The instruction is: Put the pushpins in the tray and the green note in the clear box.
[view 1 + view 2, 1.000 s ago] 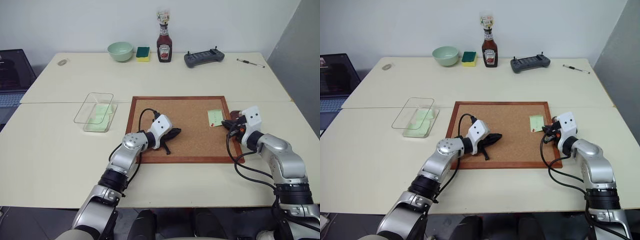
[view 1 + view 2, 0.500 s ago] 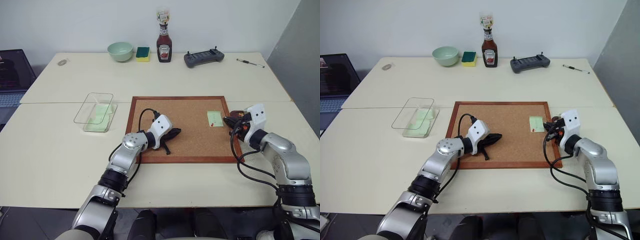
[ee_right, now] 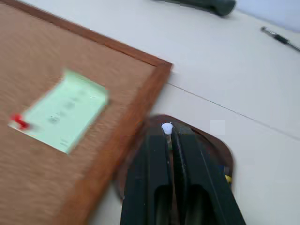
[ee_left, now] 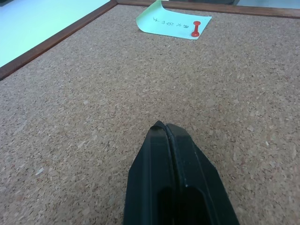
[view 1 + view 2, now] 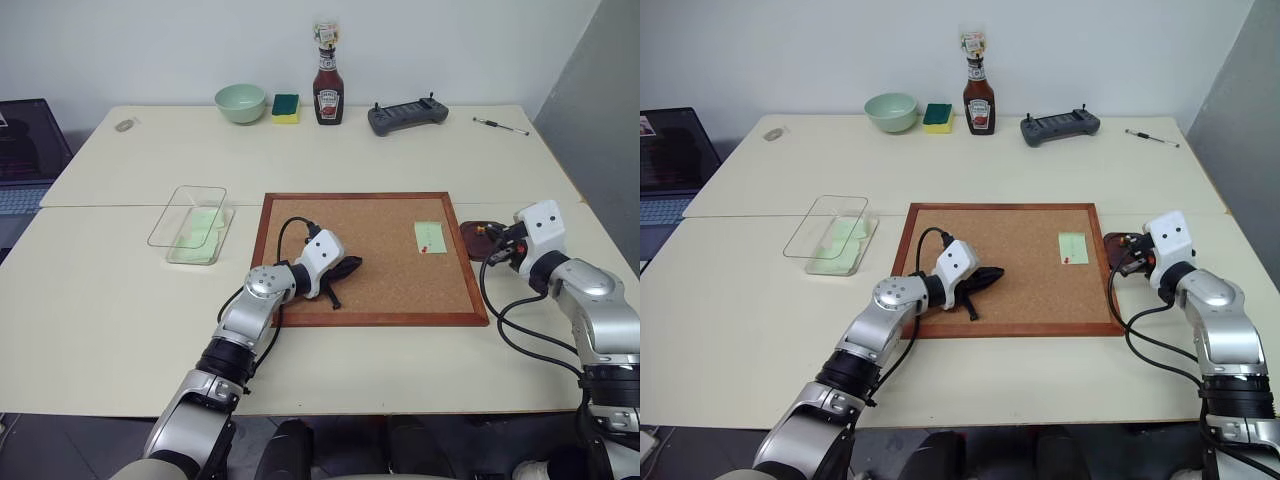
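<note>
The left end effector (image 5: 348, 268) is clenched with nothing in it, low over the cork board (image 5: 375, 256). The right end effector (image 3: 168, 131) pinches a white pushpin (image 3: 166, 127) above the tray (image 5: 480, 241). The green note (image 5: 430, 236) is stuck to the board by a red pushpin (image 4: 195, 29). Farther left sits the clear box (image 5: 192, 224).

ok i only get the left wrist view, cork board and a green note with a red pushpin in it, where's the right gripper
Observer: The right gripper is over the tray, just off the right edge of the cork board.
Operator: holding anything
Observer: Yes, it is shut on a white-headed pushpin at its fingertips.
Operator: what's left of the board
Observer: The clear box, with pale green paper inside.
</note>
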Tool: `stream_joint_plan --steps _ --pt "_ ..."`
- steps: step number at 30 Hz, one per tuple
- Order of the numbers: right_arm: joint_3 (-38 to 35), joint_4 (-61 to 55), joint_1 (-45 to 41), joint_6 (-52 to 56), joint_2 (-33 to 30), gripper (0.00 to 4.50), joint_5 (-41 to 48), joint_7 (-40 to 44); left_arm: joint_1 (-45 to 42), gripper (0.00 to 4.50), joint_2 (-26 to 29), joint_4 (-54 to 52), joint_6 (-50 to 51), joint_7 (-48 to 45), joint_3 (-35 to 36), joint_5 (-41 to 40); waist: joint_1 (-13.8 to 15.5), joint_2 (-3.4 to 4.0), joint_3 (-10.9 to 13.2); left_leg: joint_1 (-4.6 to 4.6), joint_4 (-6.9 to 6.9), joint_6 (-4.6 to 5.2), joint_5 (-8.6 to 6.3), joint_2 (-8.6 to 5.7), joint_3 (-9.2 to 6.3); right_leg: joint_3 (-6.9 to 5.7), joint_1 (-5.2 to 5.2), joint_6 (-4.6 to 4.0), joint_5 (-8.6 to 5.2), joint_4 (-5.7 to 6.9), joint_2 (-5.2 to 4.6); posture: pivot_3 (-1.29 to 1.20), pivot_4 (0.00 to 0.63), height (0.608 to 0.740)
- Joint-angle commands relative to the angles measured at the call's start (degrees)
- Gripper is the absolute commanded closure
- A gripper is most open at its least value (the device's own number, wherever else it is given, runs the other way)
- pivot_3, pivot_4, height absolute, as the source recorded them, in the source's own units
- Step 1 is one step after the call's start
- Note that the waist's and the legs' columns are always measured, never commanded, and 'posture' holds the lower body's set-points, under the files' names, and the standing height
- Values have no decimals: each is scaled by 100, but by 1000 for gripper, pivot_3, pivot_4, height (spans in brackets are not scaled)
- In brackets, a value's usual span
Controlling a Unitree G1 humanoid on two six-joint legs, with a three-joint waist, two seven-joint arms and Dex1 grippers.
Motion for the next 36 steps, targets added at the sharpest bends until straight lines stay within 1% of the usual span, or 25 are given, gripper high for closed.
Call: stream_joint_plan --steps 1,8,10,11,13,18,19,20,21,22,23,26,31,34,36 --pt "122 318 -299 -194 -42 4470 -363 -233 143 4500 -27 268 72 -122 -250 173 -1 0 0 0 0 0 0 1 0 0 0 0 0 0 0 0 150 740" --pt "264 766 -507 -167 23 4470 -509 -218 154 4500 -12 256 68 -126 -238 179 2 1 0 -1 0 0 0 0 -1 0 0 0 0 -1 -1 0 150 740" --pt "299 837 -512 -147 42 3969 -516 -179 166 4500 -6 244 76 -120 -233 178 2 1 0 -1 0 0 0 0 -1 0 0 0 0 -1 0 0 150 740" --pt "303 858 -514 -156 49 3916 -522 -175 167 4500 -7 243 78 -118 -232 178 2 1 0 -1 0 0 0 0 -1 0 0 0 0 -1 0 0 150 740" --pt "296 891 -526 -178 67 3551 -533 -198 173 4500 -7 237 83 -113 -231 177 2 1 0 0 0 0 0 0 0 0 0 0 0 -1 -1 0 150 740" --pt "254 886 -544 -156 77 2466 -524 -236 182 4500 -5 226 85 -115 -231 173 2 1 0 -1 0 0 0 0 0 0 0 0 0 -1 -1 0 150 740" --pt "223 849 -539 -131 75 2195 -503 -244 182 4500 -4 225 83 -117 -231 173 2 1 -1 -1 0 0 0 0 -1 0 0 0 0 -1 0 0 150 740" --pt "194 807 -533 -103 68 2101 -481 -246 182 4500 -4 224 83 -118 -232 173 2 1 0 0 0 0 0 0 -1 0 0 0 0 0 0 0 150 740" --pt "158 737 -514 -66 51 1761 -458 -242 182 4500 -4 223 81 -119 -232 173 2 1 0 0 0 0 0 0 -1 0 0 0 0 0 0 0 150 740" --pt "112 632 -486 -9 25 1636 -423 -228 182 4500 -4 223 81 -120 -231 172 2 1 0 -1 0 0 0 0 -1 0 1 0 0 -1 0 0 150 740" --pt "72 532 -459 46 -3 1319 -396 -211 181 4500 -4 222 81 -120 -230 170 2 1 0 -1 0 0 0 0 -1 0 1 0 0 -1 0 0 150 740" --pt "-30 206 -377 217 -101 748 -285 -58 180 4500 -1 225 83 -120 -226 169 3 1 0 -1 0 0 0 0 -1 0 0 0 0 0 0 0 150 740" --pt "-162 -342 -336 583 -214 748 218 473 166 4500 6 264 79 -127 -212 161 2 1 -1 -1 0 0 0 0 -1 0 1 0 0 -1 0 0 150 740" --pt "-137 -719 -280 925 -83 748 637 775 160 4500 11 275 79 -147 -218 158 2 1 0 -1 0 0 0 0 -2 0 2 0 0 -1 0 0 150 740" --pt "36 -830 -235 965 29 748 742 924 155 4500 19 285 70 -168 -228 163 3 1 0 0 0 0 0 1 -3 -1 3 0 0 -1 0 0 150 740"
